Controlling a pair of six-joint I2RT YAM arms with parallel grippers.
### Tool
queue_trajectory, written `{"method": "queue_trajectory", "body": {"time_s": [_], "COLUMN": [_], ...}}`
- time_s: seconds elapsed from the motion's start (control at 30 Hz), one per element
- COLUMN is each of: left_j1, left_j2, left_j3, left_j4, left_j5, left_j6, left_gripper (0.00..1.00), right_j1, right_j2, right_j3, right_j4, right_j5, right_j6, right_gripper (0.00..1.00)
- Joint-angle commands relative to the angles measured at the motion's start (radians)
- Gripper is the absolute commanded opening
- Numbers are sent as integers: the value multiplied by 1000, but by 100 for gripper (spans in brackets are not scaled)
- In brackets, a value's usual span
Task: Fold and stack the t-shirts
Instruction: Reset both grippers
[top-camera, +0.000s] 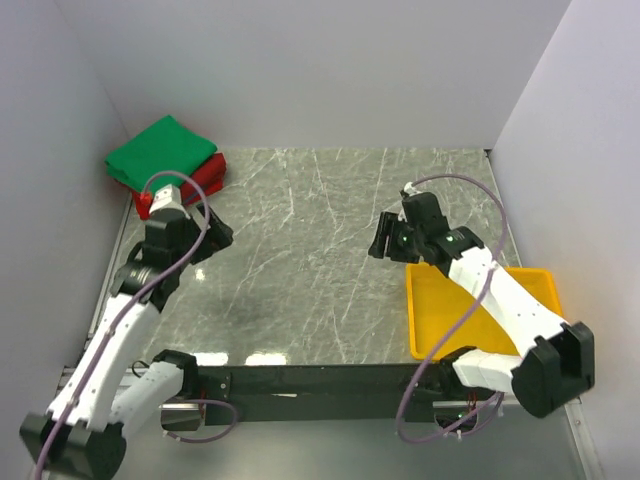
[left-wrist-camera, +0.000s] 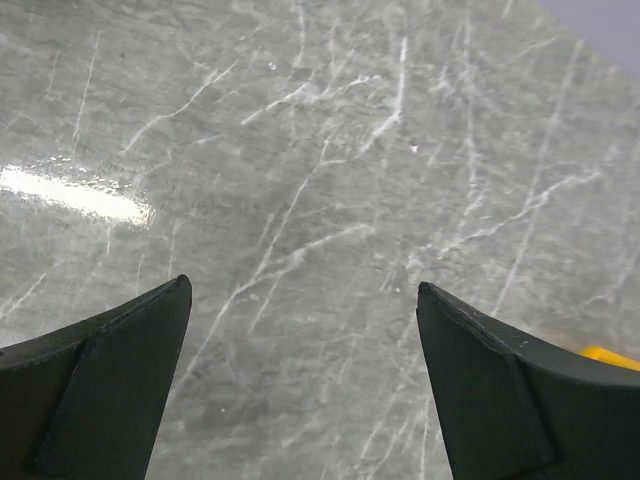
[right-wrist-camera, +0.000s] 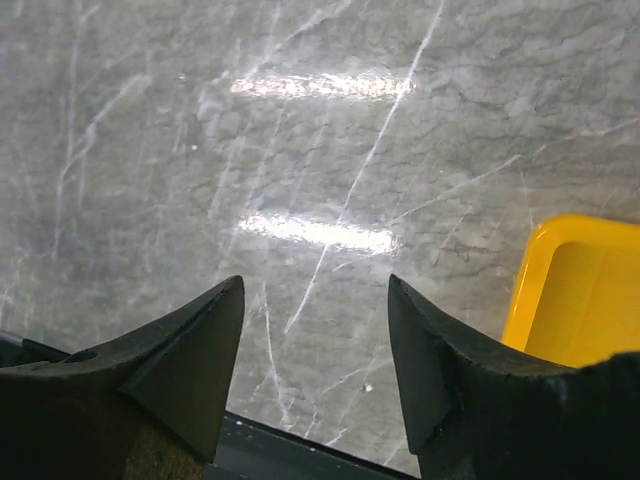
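The green t-shirt (top-camera: 160, 150) lies folded on top of the folded red t-shirt (top-camera: 208, 180) in the far left corner of the table. My left gripper (top-camera: 218, 237) is open and empty, just in front and right of the stack, over bare marble. In the left wrist view (left-wrist-camera: 303, 290) only marble shows between its fingers. My right gripper (top-camera: 384, 240) is open and empty over the table's right half. In the right wrist view (right-wrist-camera: 315, 285) only marble shows between its fingers. Neither wrist view shows the shirts.
A yellow plastic tray (top-camera: 545, 285) sits at the near right under the right arm; its corner shows in the right wrist view (right-wrist-camera: 560, 290). White walls enclose the grey marble table (top-camera: 310, 260) on three sides. A dark rail (top-camera: 320, 378) runs along the near edge.
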Motion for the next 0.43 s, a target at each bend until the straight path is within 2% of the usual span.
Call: {"method": "queue_trajectory", "body": {"time_s": [0.0, 0.2, 0.4], "left_j1": [-12, -12, -12], "left_j2": [-106, -195, -213], "left_j3": [-40, -61, -31], "left_j4": [-36, -73, -97], "left_j5": [-14, -11, -12], "left_j6": [-57, -14, -14], "left_gripper": [100, 99, 100], "right_j1": [23, 37, 49], "right_j2": [-109, -209, -284], "right_j3": [-31, -69, -94], "right_j4": [73, 58, 29], "right_j5": [46, 79, 110], "right_j6": [28, 28, 35], "right_gripper": [66, 66, 66]}}
